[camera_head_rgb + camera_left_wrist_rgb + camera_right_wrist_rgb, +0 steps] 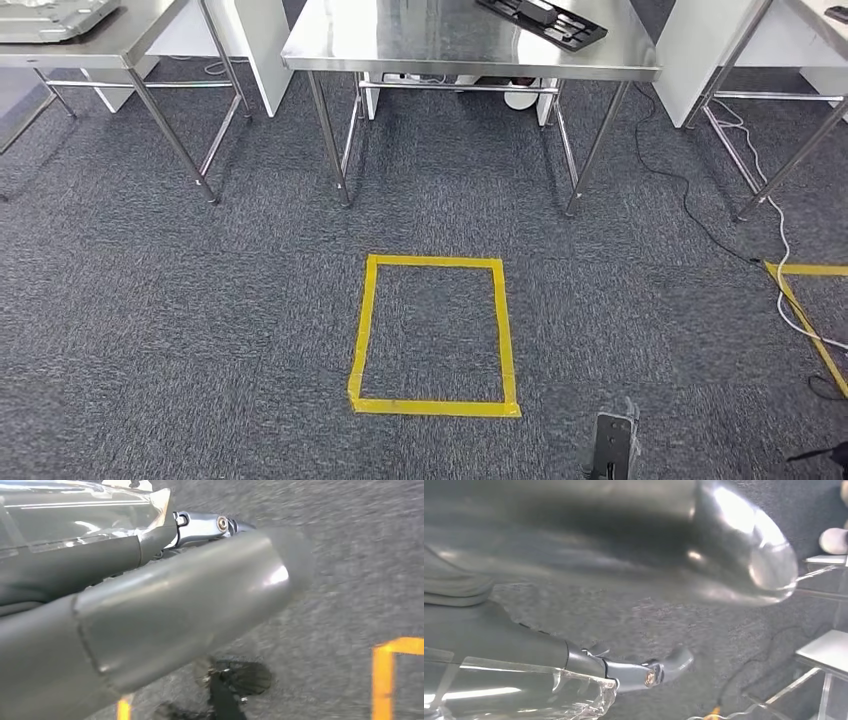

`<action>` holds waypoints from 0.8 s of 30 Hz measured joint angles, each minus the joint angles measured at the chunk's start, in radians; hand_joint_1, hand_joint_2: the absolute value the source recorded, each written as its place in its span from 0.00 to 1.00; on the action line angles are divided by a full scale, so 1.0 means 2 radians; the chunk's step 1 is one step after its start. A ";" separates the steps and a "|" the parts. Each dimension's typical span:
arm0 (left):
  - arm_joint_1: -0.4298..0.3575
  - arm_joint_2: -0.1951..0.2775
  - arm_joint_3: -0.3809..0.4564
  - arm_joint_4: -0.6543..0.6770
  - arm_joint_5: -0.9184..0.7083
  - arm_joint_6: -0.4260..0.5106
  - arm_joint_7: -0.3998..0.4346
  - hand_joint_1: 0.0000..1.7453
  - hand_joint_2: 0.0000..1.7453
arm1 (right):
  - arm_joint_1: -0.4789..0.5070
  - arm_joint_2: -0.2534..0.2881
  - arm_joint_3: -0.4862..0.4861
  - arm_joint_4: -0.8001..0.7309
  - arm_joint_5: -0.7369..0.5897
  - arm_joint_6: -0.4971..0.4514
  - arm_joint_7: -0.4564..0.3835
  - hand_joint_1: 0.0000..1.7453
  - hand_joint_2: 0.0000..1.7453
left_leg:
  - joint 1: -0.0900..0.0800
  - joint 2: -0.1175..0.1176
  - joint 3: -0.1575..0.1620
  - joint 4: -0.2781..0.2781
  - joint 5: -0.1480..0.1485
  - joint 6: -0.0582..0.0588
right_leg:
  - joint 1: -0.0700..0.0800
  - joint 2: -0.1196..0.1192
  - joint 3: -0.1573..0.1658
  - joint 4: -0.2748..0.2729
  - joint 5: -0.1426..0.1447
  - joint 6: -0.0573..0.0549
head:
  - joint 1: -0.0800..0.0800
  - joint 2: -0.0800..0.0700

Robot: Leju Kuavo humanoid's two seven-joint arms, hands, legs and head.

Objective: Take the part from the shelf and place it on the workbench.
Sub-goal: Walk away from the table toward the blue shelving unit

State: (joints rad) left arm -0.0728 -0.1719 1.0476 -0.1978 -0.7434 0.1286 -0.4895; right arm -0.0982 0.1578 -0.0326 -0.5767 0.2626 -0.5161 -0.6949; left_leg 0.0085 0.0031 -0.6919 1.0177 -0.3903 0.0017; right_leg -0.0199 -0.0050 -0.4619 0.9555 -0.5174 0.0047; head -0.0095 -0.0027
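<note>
Yellow tape square [435, 335] on the carpet, just short of the middle steel table [420, 45]. Black part [541, 20] lies on that table's far right area, apart from both hands. Left hand [150, 615] and right hand [624, 555] hang over the carpet, nothing visibly held; fingers too blurred and close to tell whether spread or curled. Step looks like the approach. Next: walk up to the table, then reach.

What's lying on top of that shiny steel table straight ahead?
On the steel table lies a flat black tray-like part near its far right side, cut off by the picture's edge. The rest of the visible tabletop is bare, reflective metal.
</note>
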 joint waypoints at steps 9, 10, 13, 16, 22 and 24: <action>-0.002 0.002 0.000 0.001 -0.004 -0.001 -0.004 0.00 0.00 | 0.000 -0.002 0.000 0.003 -0.018 0.002 0.000 0.00 0.00 | 0.010 -0.002 0.093 0.037 -0.060 -0.013 | -0.001 -0.002 -0.077 0.020 0.055 0.008 | -0.001 0.000; -0.003 0.002 0.000 0.001 -0.005 0.000 -0.004 0.00 0.00 | 0.000 -0.003 0.001 0.003 -0.021 0.002 0.000 0.00 0.00 | 0.009 -0.003 0.113 0.007 -0.070 -0.010 | -0.001 -0.003 -0.081 0.022 0.060 0.012 | -0.001 0.000; -0.004 0.002 0.000 0.001 -0.005 0.000 -0.006 0.00 0.00 | 0.000 -0.004 0.003 0.004 -0.026 0.002 0.000 0.00 0.00 | 0.003 -0.003 0.118 -0.019 -0.073 0.004 | -0.002 -0.004 -0.086 0.020 0.074 0.024 | -0.001 0.000; -0.004 0.002 0.000 0.002 -0.005 0.001 -0.010 0.00 0.00 | 0.002 -0.005 0.004 0.005 -0.031 0.002 0.000 0.00 0.00 | 0.002 0.000 0.098 -0.022 -0.055 0.022 | -0.003 -0.002 -0.105 0.056 0.034 0.019 | 0.000 0.000; -0.002 0.003 0.000 0.002 0.000 -0.004 -0.014 0.00 0.00 | 0.001 -0.009 0.003 0.008 -0.068 0.039 0.000 0.00 0.00 | -0.002 0.012 0.053 -0.019 -0.019 0.025 | -0.002 -0.002 -0.096 0.158 0.017 0.033 | 0.003 0.000; -0.002 0.002 0.000 0.002 0.001 -0.006 -0.016 0.00 0.00 | 0.000 -0.009 0.003 0.008 -0.079 0.053 0.000 0.00 0.00 | -0.004 0.020 0.045 -0.016 -0.011 0.021 | 0.001 -0.016 -0.039 0.086 0.019 0.031 | 0.003 0.000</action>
State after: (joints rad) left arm -0.0760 -0.1674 1.0481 -0.1930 -0.7417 0.1163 -0.5205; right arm -0.0992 0.1399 -0.0274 -0.5602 0.1037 -0.4110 -0.6950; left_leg 0.0008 0.0429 -0.6013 0.9863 -0.4126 0.0428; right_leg -0.0169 -0.0373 -0.5394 1.1283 -0.4797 0.0670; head -0.0031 -0.0027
